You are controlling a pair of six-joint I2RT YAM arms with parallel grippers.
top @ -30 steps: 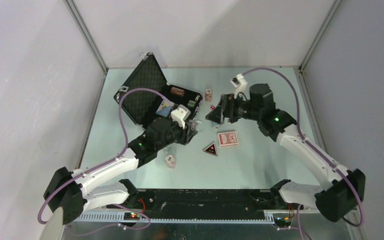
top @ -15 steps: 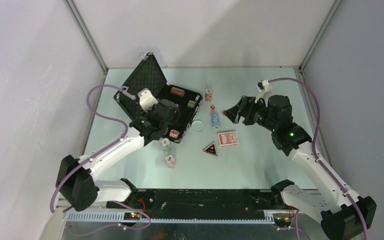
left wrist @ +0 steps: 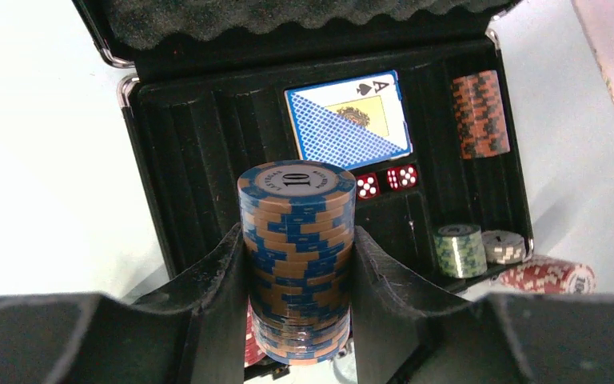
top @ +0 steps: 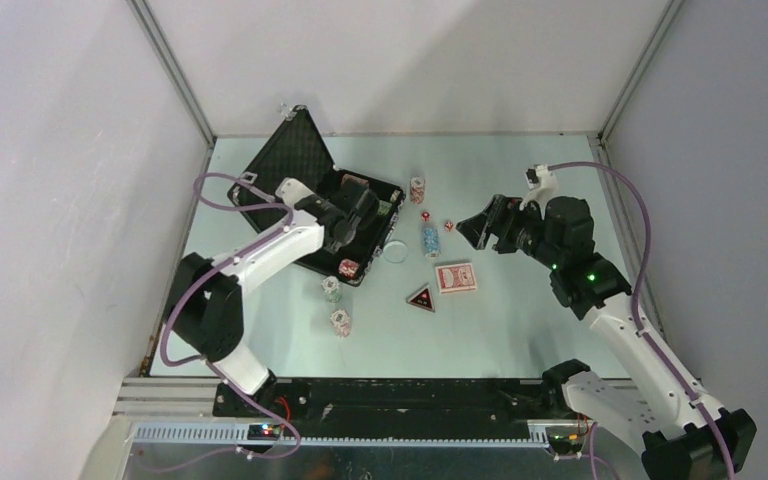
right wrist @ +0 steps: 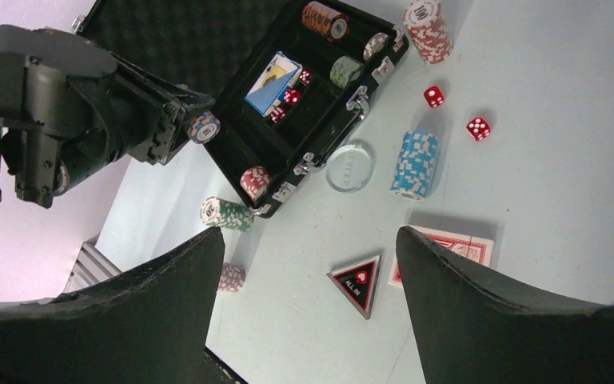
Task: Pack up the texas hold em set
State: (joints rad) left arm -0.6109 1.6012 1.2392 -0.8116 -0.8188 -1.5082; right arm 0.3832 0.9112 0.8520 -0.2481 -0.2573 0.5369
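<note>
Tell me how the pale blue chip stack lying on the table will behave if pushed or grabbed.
The pale blue chip stack lies on its side, so a push would probably roll it. It looks like loose discs, likely to shear or scatter unless squeezed evenly along its side.

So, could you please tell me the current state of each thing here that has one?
briefcase: open, lid raised.
left gripper: shut on the blue-tan chip stack.
right gripper: open, empty.
blue deck: packed in the briefcase.
red deck: outside the briefcase, not yet packed.
</note>
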